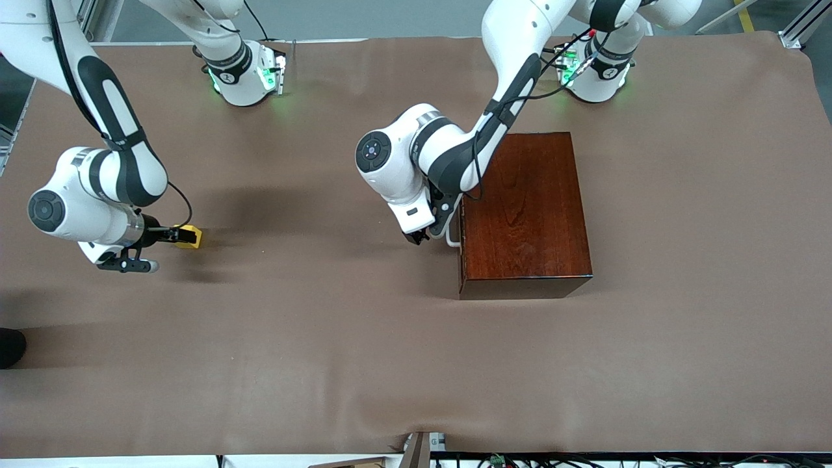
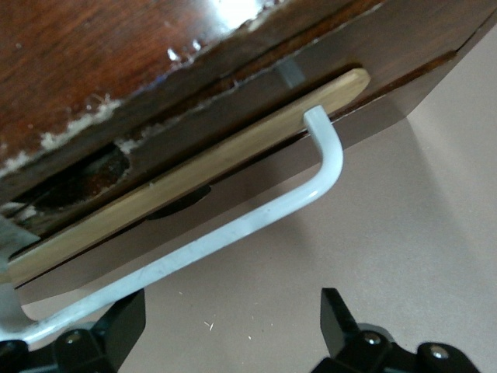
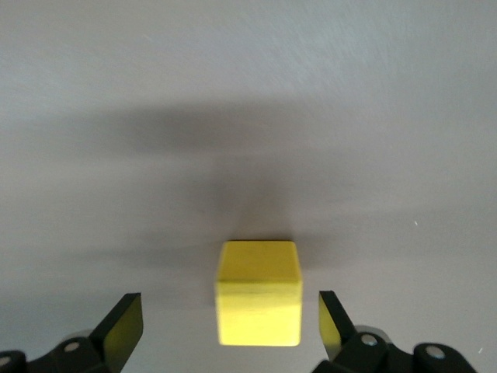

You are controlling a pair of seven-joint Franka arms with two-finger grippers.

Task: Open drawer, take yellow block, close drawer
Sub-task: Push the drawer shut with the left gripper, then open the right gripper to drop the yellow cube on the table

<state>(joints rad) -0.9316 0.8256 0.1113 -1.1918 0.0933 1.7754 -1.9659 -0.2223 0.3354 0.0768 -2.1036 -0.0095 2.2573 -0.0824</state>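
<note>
Block (image 1: 190, 237) of bright yellow sits on the brown table cover (image 1: 338, 364), toward the right arm's end of the table, at roughly nine o'clock from the wooden box (image 1: 526, 208) in the front view and well apart from it. The right gripper (image 1: 177, 235) is low over the cover with its fingers spread wide. In the right wrist view the block (image 3: 258, 303) stands between the two fingertips (image 3: 124, 326) with a gap on each side, touched by neither. The box has a glossy reddish-brown top, and its drawer (image 1: 463, 250) faces nine o'clock, pushed in or very nearly so. Only a thin strip of pale wood shows at the drawer's edge (image 2: 194, 183). The left gripper (image 1: 422, 235) is just in front of the white handle (image 1: 450, 242), fingers wide apart and gripping nothing. The handle (image 2: 233, 233) runs past one fingertip (image 2: 124, 326). Small marks on the arms near their bases are too small to read.
</note>
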